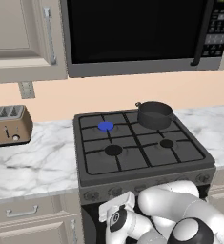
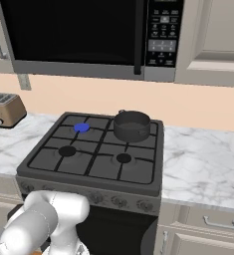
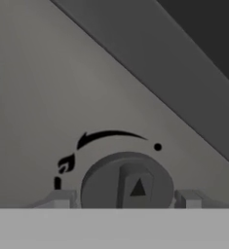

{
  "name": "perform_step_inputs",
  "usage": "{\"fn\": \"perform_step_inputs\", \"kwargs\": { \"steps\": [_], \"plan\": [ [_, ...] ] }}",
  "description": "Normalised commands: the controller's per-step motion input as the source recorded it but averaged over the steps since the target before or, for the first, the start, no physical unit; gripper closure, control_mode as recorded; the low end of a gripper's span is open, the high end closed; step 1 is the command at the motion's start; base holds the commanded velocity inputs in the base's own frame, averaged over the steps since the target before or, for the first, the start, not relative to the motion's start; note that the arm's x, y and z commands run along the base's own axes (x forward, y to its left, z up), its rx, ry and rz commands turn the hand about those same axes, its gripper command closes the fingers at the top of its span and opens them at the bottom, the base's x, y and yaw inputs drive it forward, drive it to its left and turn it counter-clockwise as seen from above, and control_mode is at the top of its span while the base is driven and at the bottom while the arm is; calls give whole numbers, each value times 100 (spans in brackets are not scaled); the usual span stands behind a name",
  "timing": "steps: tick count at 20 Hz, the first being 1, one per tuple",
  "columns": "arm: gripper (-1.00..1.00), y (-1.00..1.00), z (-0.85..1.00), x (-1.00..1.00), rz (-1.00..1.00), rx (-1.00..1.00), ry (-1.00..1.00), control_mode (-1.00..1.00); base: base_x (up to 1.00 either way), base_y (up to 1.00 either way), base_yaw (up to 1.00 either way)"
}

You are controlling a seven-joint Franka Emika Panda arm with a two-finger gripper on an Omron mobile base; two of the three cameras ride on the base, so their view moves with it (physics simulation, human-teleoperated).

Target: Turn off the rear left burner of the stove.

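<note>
The rear left burner (image 1: 105, 126) glows blue on the stove (image 1: 142, 164), beside a dark pot (image 1: 154, 114) at rear right. Low at the front panel, the tool (image 3: 122, 199) stands open, fingertips flanking a round knob (image 3: 127, 181).

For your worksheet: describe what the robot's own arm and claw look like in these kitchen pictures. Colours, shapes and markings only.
The arm is glossy white, built of fat rounded segments with dark joint caps. Its boxy white hand section carries a round black disc with a small white mark. The claw ends in two small grey blocky fingertips. No cables can be seen.
</note>
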Motion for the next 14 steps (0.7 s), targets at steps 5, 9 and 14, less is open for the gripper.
{"fn": "perform_step_inputs", "kwargs": {
  "steps": [5,9,14],
  "plan": [
    [100,0,0,16,0,0,0,-100,0,0,0],
    [100,0,0,13,0,0,0,-100,0,0,0],
    [100,-1,2,2,0,0,0,-100,0,0,0]
  ]
}}
